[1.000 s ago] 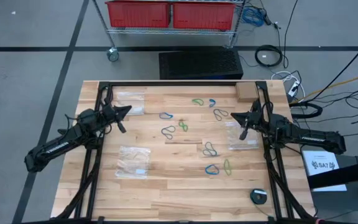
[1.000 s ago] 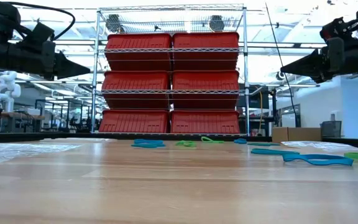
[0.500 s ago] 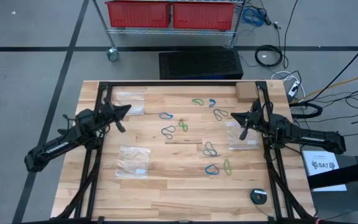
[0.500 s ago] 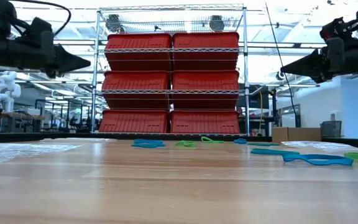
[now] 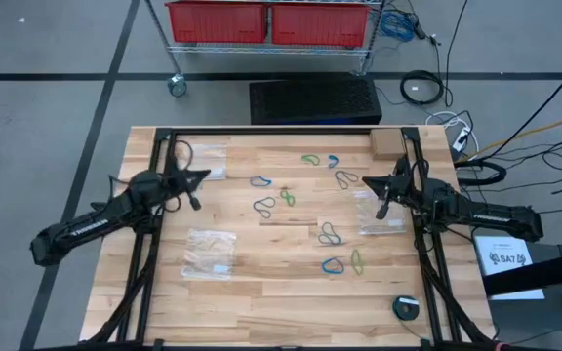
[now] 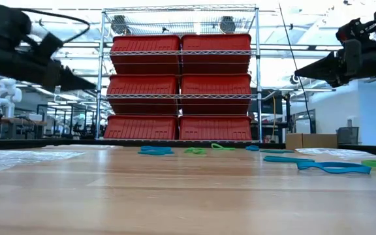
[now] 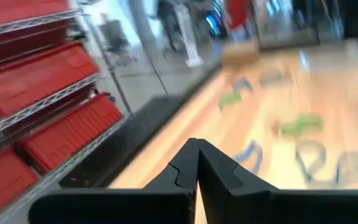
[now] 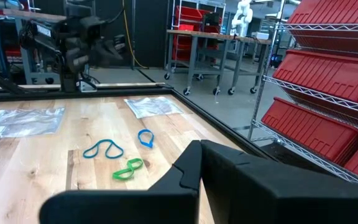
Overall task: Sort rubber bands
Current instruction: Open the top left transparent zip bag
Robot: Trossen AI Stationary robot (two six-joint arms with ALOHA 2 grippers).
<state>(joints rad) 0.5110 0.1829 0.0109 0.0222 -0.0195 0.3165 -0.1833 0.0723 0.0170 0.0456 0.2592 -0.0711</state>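
Both grippers, left gripper and right gripper, hover closed and empty above the table. The rubber bands lie scattered flat between them. They look light, floppy and thin, so pinching one strand against the wood seems best.

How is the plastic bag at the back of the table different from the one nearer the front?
The back plastic bag lies near the table's far edge, beside the left hand. The front plastic bag lies nearer the front edge, with no hand near it. The front one looks squarer and more crinkled. Both are clear and flat on the wood.
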